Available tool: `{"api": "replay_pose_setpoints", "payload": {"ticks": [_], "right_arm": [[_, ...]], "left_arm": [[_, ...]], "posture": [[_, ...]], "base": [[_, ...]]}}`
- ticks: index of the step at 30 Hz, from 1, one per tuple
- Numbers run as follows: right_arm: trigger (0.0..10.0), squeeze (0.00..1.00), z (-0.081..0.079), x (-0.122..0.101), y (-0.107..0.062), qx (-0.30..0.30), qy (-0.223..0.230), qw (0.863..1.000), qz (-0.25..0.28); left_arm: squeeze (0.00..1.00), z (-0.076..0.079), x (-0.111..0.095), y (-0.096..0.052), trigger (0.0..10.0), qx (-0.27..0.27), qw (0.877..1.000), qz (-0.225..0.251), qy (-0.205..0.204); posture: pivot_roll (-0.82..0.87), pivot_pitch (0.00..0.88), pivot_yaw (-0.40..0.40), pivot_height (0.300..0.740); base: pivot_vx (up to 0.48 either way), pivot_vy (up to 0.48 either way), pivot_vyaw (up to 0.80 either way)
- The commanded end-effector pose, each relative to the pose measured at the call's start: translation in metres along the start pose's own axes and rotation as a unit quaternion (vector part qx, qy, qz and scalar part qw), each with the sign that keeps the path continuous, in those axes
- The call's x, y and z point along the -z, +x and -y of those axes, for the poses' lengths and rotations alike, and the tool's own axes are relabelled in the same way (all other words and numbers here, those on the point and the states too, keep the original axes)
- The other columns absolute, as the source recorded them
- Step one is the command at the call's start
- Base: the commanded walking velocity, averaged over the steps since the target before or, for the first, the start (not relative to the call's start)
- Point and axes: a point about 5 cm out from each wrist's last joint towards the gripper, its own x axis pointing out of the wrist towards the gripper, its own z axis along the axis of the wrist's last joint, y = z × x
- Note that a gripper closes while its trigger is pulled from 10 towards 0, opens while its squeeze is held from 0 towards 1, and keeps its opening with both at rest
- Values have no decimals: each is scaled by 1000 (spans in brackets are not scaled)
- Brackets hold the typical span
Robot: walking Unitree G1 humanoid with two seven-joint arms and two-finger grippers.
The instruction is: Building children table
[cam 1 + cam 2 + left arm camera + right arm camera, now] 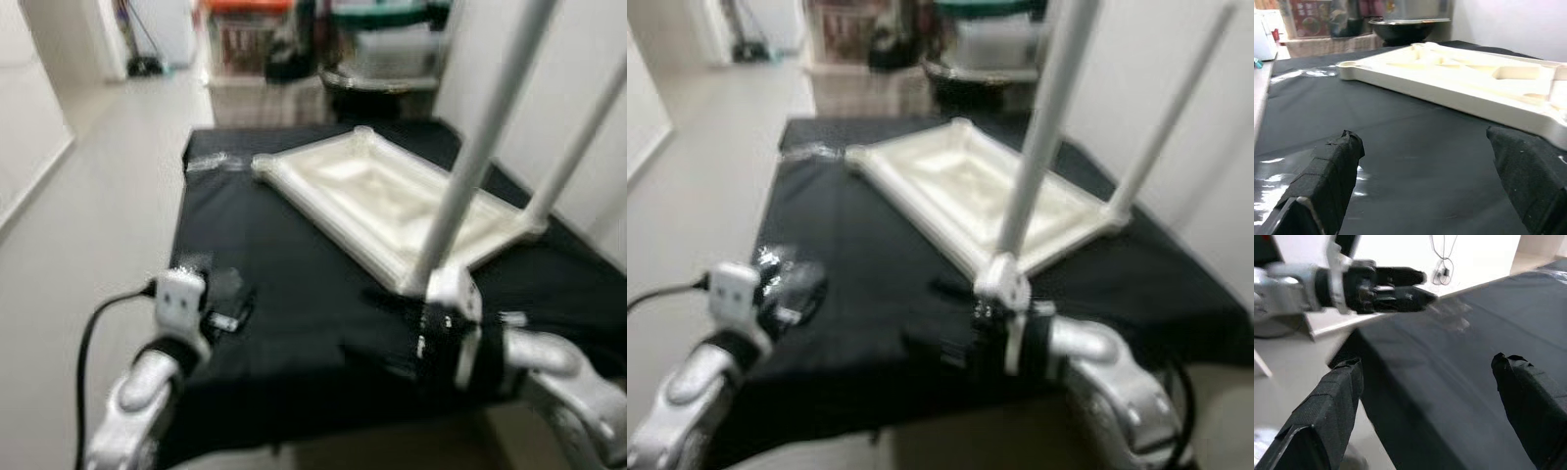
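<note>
A cream children's table top (392, 201) lies upside down on a black-covered surface (284, 245). Two white legs stand up from it, one at the near corner (475, 162) and one at the right corner (578, 147). My left gripper (230, 308) hovers low over the cloth at the front left, open, with nothing between its fingers (1327, 171). My right gripper (940, 352) is at the front edge, just below the near leg's base and pointing left. It is open and empty, and its taped fingers (1327, 401) are spread wide.
Clear tape is stuck on the cloth by the left gripper, and more (217, 162) at the back left corner. Storage boxes (245, 39) and a dark bin (377, 88) stand behind. A white wall is on the right and pale floor (108, 206) on the left.
</note>
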Motion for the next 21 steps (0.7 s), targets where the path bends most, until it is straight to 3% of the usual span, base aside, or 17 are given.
{"api": "replay_pose_setpoints", "payload": {"ticks": [1, 4, 5, 6, 10, 12, 19, 21], "right_arm": [[10000, 0, 21, 12, -7, 50, -25, 998, -39], [10000, 0, 23, 13, -8, 54, -29, 997, -43], [10000, 0, 28, 15, -10, 69, -37, 995, -58], [10000, 0, 48, 20, -16, 130, -45, 986, -93], [10000, 0, 62, 20, -24, 173, -63, 977, -109], [10000, 0, 74, 8, -28, 206, -65, 974, -74], [10000, 0, 83, -4, -27, 218, -74, 973, -24], [10000, 0, 86, -9, -21, 252, -65, 965, 16]], "left_arm": [[0, 6, 2, 1, 10000, 8, 1000, -1, -6], [0, 6, 2, 1, 10000, 8, 1000, -1, -6], [0, 6, 2, 1, 10000, 7, 1000, -1, -5], [0, 4, 2, 0, 10000, -3, 1000, 0, -4], [0, 2, 3, 0, 10000, -8, 1000, -4, -3], [0, 2, 4, 1, 10000, -7, 1000, -7, -3], [0, 4, 3, 2, 10000, -12, 1000, 2, -5], [0, 2, 1, 1, 10000, -18, 1000, 8, -7]], "posture": [[60, 0, -40, 740], [60, 0, -40, 740], [62, 0, -42, 740], [63, 0, -43, 740], [62, 0, -43, 740], [57, 0, -40, 740], [60, 0, -47, 740], [61, 0, -50, 740]], "base": [[0, -352, 0], [0, -352, 0], [0, 0, 0], [0, 0, 0], [0, 0, 0], [0, 0, 0], [0, 0, 0], [0, 0, 0]]}}
